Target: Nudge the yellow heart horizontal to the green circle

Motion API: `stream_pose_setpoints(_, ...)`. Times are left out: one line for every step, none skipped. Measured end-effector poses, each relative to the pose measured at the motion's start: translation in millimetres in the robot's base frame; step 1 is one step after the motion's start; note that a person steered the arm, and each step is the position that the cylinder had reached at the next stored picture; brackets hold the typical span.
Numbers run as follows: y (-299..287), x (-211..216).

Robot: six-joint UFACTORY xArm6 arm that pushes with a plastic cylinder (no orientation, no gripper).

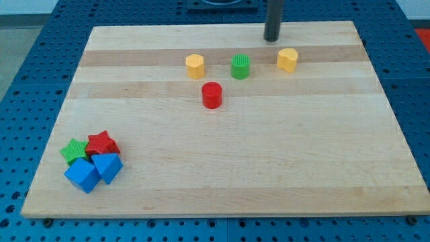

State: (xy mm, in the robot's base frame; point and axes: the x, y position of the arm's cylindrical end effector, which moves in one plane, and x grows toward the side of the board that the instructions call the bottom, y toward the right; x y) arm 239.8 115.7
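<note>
My tip (271, 38) sits near the top edge of the wooden board (222, 181), upper centre-right of frame, touching nothing. No claw on this rig, just a plain rod, so nothing spread or pinching.

Yellow heart (287, 59) is in the upper right-centre of frame, just below and slightly to the view's right of my tip, a clear gap between them. Green circle (240, 66) is to its left, near but apart. Heart already reads almost level with the circle, maybe a touch higher in frame; hard to be sure with the perspective.

Other stuff: yellow hexagon (195, 65), left of the circle in roughly the same row. Red cylinder (211, 95) below, between hexagon and circle. Lower left of frame is a tight cluster: green star (73, 150), red star (102, 142), blue block (82, 175) and second blue block (107, 166), shapes unclear, all touching or nearly.

Handling guess: heart looks small, rigid, light, probably slides easily on smooth wood. No grasping possible, push only. Contact should go on its top-facing side, centred, so it moves straight down the frame. An off-centre hit on the lobes or curved flank would likely spin it or let it slip sideways. Short gentle nudge, since overshoot looks easy.
</note>
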Motion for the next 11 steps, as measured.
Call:
stream_pose_setpoints(19.4, 27.3)
stream_pose_setpoints(21.2, 33.6)
stream_pose_setpoints(21.2, 39.9)
stream_pose_setpoints(21.2, 42.5)
stream_pose_setpoints(21.2, 43.1)
stream_pose_setpoints(21.2, 49.4)
stream_pose_setpoints(21.2, 51.6)
stream_pose_setpoints(21.2, 61.7)
stream_pose_setpoints(21.2, 68.4)
stream_pose_setpoints(21.2, 68.8)
stream_pose_setpoints(21.2, 68.1)
